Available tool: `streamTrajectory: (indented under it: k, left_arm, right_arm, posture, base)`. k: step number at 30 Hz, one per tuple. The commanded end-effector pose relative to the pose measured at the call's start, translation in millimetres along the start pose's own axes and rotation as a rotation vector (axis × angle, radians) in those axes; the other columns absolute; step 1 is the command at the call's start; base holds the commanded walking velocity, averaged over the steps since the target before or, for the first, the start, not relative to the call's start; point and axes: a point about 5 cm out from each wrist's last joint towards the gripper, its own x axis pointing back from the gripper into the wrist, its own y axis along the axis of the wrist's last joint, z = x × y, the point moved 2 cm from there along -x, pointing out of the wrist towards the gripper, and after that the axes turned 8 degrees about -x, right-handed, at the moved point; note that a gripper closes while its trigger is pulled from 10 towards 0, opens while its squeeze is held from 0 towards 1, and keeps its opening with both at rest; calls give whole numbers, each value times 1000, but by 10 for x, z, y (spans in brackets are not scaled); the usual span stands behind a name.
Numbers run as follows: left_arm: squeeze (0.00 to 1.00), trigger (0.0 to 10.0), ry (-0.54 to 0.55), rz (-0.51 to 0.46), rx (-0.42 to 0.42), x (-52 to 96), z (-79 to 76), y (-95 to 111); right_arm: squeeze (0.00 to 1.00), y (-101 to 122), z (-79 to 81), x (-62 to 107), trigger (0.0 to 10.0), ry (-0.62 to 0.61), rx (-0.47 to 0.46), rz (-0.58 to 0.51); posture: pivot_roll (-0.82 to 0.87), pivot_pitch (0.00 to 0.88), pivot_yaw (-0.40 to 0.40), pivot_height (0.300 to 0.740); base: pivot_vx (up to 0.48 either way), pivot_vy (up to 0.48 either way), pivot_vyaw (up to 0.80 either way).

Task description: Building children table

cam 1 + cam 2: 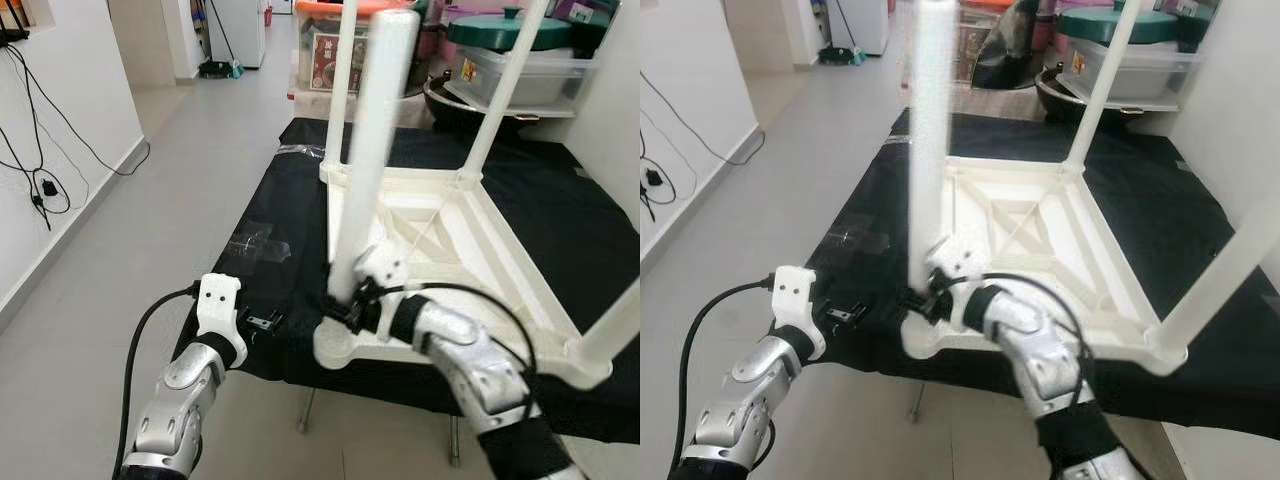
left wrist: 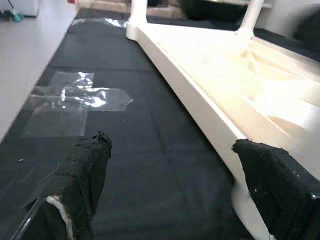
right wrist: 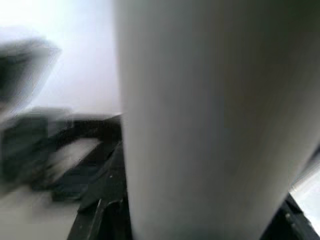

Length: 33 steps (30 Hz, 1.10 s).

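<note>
- A white plastic children's table point(image 1: 470, 250) lay upside down on a low surface covered with black cloth point(image 1: 270, 210), its underside ribs facing up.
- Four white legs rose from its corners: the near-left leg point(image 1: 372, 150) stood closest to the camera, two more stood at the far corners point(image 1: 341, 80) point(image 1: 505, 90), and the near-right leg point(image 1: 615, 325) slanted out of the frame's edge.
- The right gripper point(image 1: 345, 308) was at the base of the near-left leg, where that leg met the table's rounded corner socket point(image 1: 335, 345).
- Its black fingers sat against the leg's foot; the right wrist view showed the white leg very close and blurred, so I cannot tell whether the jaws were pinching it or merely beside it.
- The left gripper point(image 2: 170, 195) hovered just above the black cloth at the near-left edge, beside the table's long side rim point(image 2: 200, 100).
- Its jaws were spread wide, one padded fingertip point(image 2: 82, 170) over bare cloth and the other point(image 2: 275, 175) clear of the table's rim, gripping nothing.
- Pieces of clear tape point(image 2: 82, 97) were stuck on the cloth ahead of the left gripper.
- Beyond the far end of the cloth stood clear storage bins point(image 1: 520, 75), one topped by a green lid point(image 1: 510, 30).
- Black cables point(image 1: 40, 150) hung along the white wall to the left, above the pale tiled floor point(image 1: 170, 180).
</note>
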Motion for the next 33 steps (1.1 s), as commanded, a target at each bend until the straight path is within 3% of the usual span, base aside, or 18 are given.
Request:
streamTrajectory:
  k: [1, 2, 3, 6, 8, 9, 11, 12, 14, 15, 20, 21, 22, 24, 26, 33]
  left_arm:
    - [0, 10000, 9, 16, -7, 50, 18, -51]
    - [0, 10000, 8, 17, -7, 54, 16, -54]
    - [0, 10000, 8, 18, -7, 55, 15, -55]
    - [0, 10000, 6, 21, -7, 50, 10, -66]
    - [0, 10000, -2, 21, -3, 25, -11, -55]
    - [0, 10000, -8, 19, -2, 14, -26, -48]
    - [0, 10000, -8, 19, -2, 14, -26, -48]
    - [0, 10000, -19, 22, -5, 6, -37, -53]
    - [0, 10000, -19, 22, -5, 6, -37, -53]
    - [0, 10000, -20, 24, -7, 12, -20, -58]
    - [0, 10000, -19, 25, -10, 25, 14, -57]
    - [0, 10000, -12, 25, -11, 32, 44, -57]
    - [0, 10000, -6, 25, -11, 35, 63, -56]
    - [0, 10000, -6, 25, -11, 35, 63, -56]
    - [0, 10000, 1, 20, -9, 25, 74, -40]
    - [0, 10000, 4, 17, -11, 24, 41, -37]
  right_arm:
    - [0, -170, -779, 297, 0, -614, -82, 39]
    - [0, -206, -913, 401, 0, -776, -134, 28]
    - [0, -230, -976, 466, 0, -856, -164, 21]
    - [0, -279, -1001, 587, 0, -956, -180, 13]
    - [0, -355, -904, 693, 0, -994, -166, 25]
    - [0, -389, -831, 688, 5059, -961, -160, 43]
    - [0, -389, -831, 688, 5059, -961, -160, 43]
    - [0, -346, -603, 538, 10000, -767, -146, 7]
    - [0, -346, -603, 538, 10000, -767, -146, 7]
    - [1000, -277, -515, 476, 10000, -680, -148, -31]
    - [1000, -144, -411, 363, 10000, -571, -184, -82]
    - [0, 26, -316, 275, 10000, -387, -189, -109]
    - [0, 173, -229, 236, 10000, -228, -182, -132]
    - [0, 173, -229, 236, 10000, -228, -182, -132]
    - [0, 436, -82, 248, 10000, 46, -62, -179]
    - [0, 447, 49, 232, 10000, 276, 45, -155]
  posture:
    - [88, 0, -80, 740]
    - [88, 0, -80, 740]
    - [88, 0, -80, 740]
    - [81, 0, -71, 740]
    - [70, 0, -57, 740]
    - [68, 0, -55, 740]
    - [68, 0, -55, 740]
    - [63, 0, -45, 740]
    - [63, 0, -45, 740]
    - [63, 0, -46, 740]
    - [64, 0, -49, 740]
    - [70, 0, -54, 740]
    - [70, 0, -54, 740]
    - [70, 0, -54, 740]
    - [87, 0, -65, 740]
    - [113, 0, -77, 740]
  base:
    - [0, 0, 0]
    - [0, 0, 0]
    - [0, 0, 0]
    - [0, 0, 0]
    - [0, 0, 0]
    - [0, 0, 0]
    - [0, 0, 0]
    - [0, 0, 0]
    - [0, 0, 0]
    - [0, 0, 0]
    - [0, 0, 0]
    - [0, 0, 0]
    - [0, 0, 0]
    - [0, 0, 0]
    - [0, 0, 0]
    - [0, 0, 0]
